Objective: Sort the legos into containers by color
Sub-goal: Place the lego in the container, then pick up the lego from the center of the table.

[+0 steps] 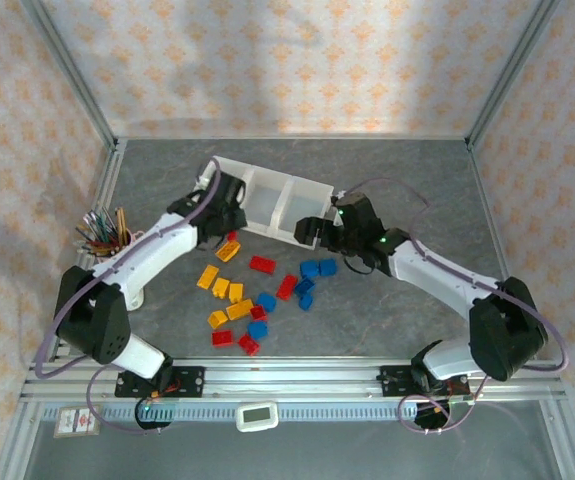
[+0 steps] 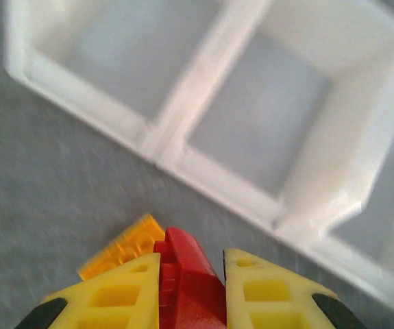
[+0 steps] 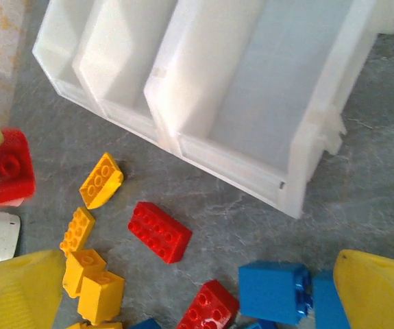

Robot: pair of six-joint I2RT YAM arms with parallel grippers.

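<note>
The three-compartment white tray [image 1: 267, 200] lies at the back of the table, and what I see of its bins [image 3: 251, 103] holds nothing. My left gripper [image 2: 191, 255] is shut on a red brick [image 2: 183, 281] just in front of the tray [image 2: 203, 171], above an orange brick [image 2: 125, 245]. That held red brick [image 3: 5, 168] also appears at the left of the right wrist view. My right gripper [image 1: 309, 232] stands open [image 3: 197, 301] near the tray's right end, over loose red [image 3: 159, 231] and blue [image 3: 273, 291] bricks. Red, blue and orange legos [image 1: 252, 295] are scattered on the table.
A pink cup of pencils [image 1: 107, 235] stands at the left, beside the left arm. Blue bricks [image 1: 317, 268] cluster under the right arm. An aluminium frame rail [image 1: 297, 375] runs along the near edge. Patterned walls enclose the table.
</note>
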